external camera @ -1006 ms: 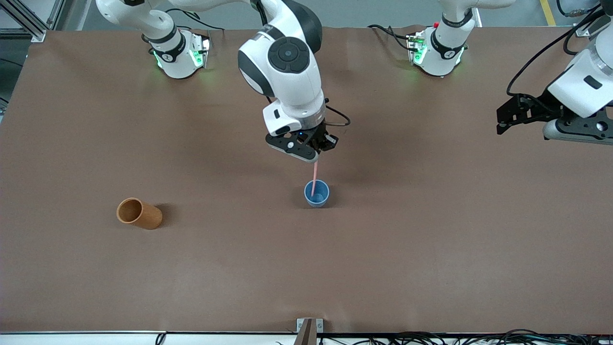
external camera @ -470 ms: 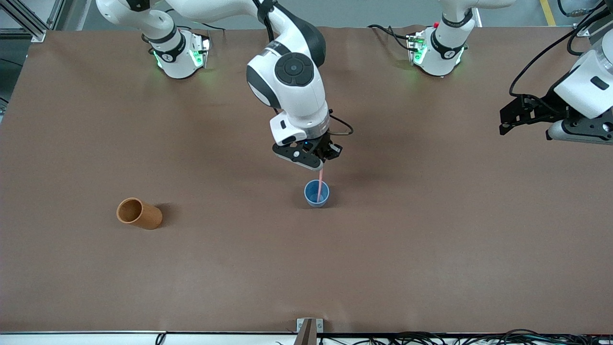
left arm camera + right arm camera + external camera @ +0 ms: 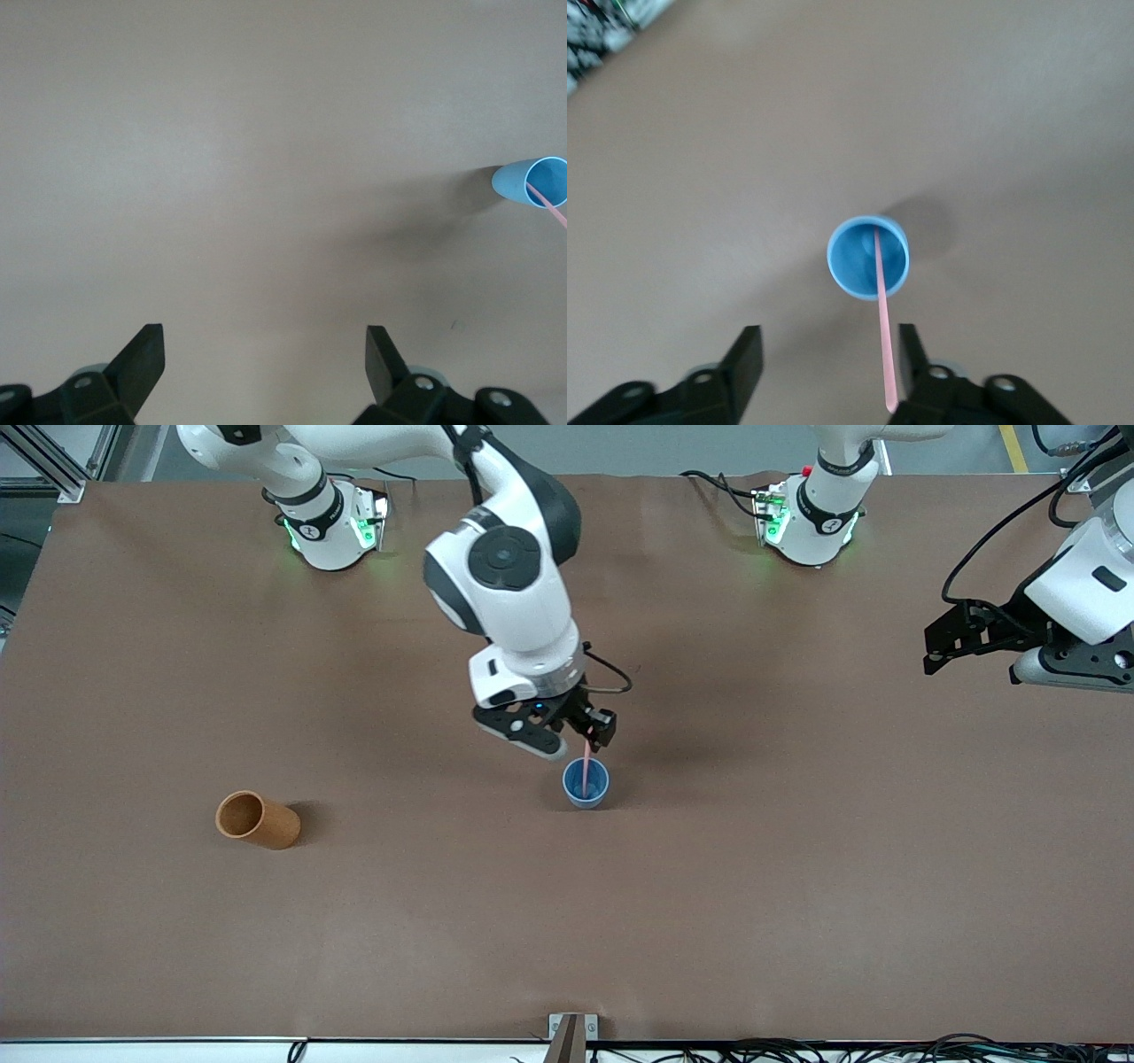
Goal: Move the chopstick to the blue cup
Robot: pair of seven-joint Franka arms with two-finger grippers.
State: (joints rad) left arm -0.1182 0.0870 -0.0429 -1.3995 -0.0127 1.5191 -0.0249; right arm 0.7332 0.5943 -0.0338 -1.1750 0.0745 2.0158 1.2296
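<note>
Front view: the right gripper (image 3: 576, 746) hangs just over the blue cup (image 3: 586, 783), which stands upright mid-desk (image 3: 797, 886). The pale-pink chopstick (image 3: 586, 766) stands with its lower end inside the cup, its top up between the parted fingers. An orange-brown cup (image 3: 258, 820) stands upright toward the right arm's end. The left gripper (image 3: 941, 642) waits at its own end.

Left wrist view: left fingers (image 3: 146, 352) spread wide over bare desk, holding nothing.

Right wrist view: the chopstick (image 3: 882, 328) leans on the cup (image 3: 852, 266) rim, close beside one finger; the fingers (image 3: 749, 350) are apart
</note>
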